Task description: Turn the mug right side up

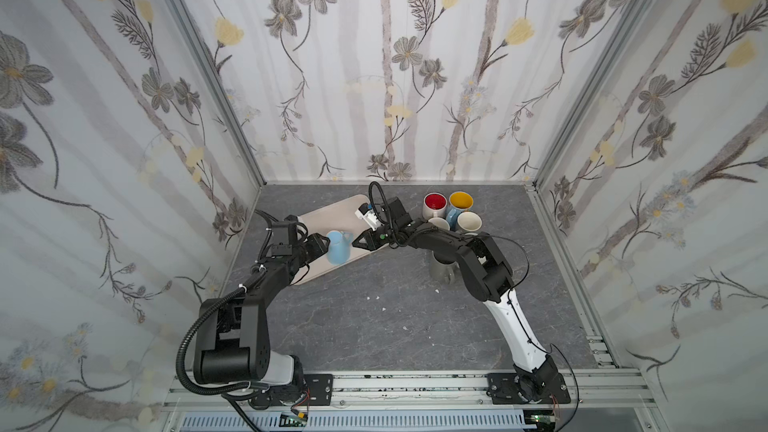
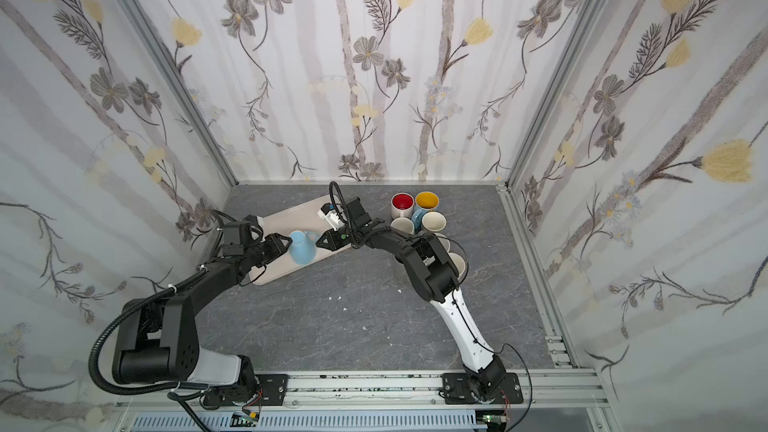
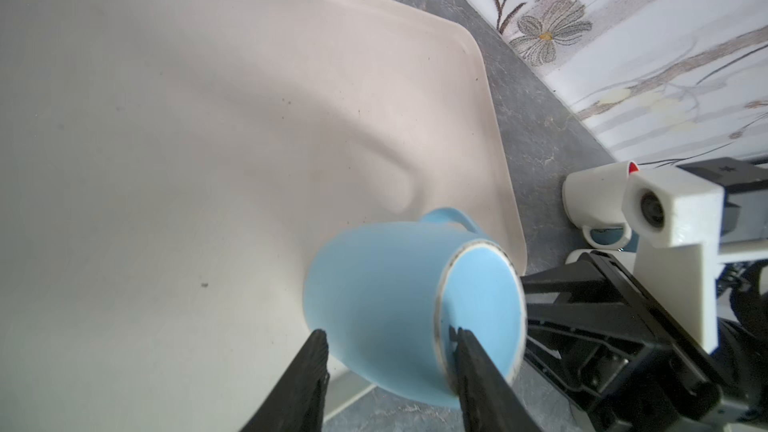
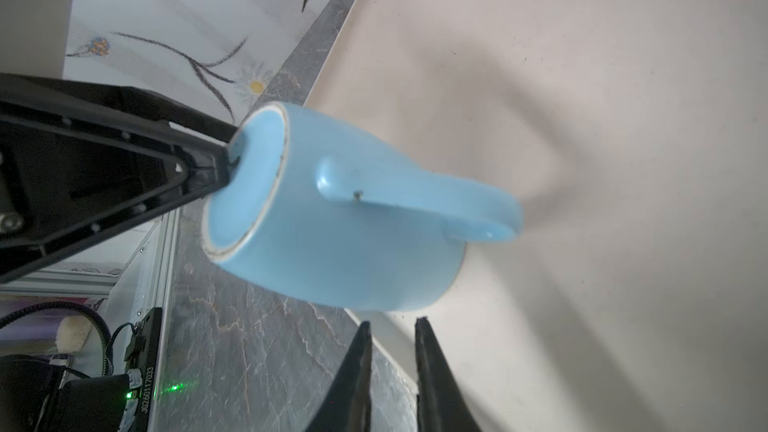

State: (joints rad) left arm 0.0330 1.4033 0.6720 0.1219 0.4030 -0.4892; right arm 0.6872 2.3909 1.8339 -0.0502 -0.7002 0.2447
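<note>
A light blue mug (image 1: 337, 248) (image 2: 300, 248) leans mouth-down on the beige tray (image 1: 332, 209), its base raised toward the left arm. My left gripper (image 1: 326, 245) (image 3: 388, 344) is open and straddles the mug's base end (image 3: 415, 284). One fingertip (image 3: 461, 338) touches the base rim; the other stands just clear of the wall. The right gripper (image 1: 356, 241) (image 4: 392, 324) sits beside the mug (image 4: 345, 234) on the handle side. Its jaws are a narrow gap apart with nothing between them, tips just short of the mug wall.
Several upright mugs cluster at the back right, among them a red-lined one (image 1: 435, 202), a yellow-lined one (image 1: 460, 200) and a cream one (image 1: 468, 222). A grey mug (image 1: 441, 270) stands under the right forearm. The tray's edge (image 4: 374, 326) lies under the right fingertips.
</note>
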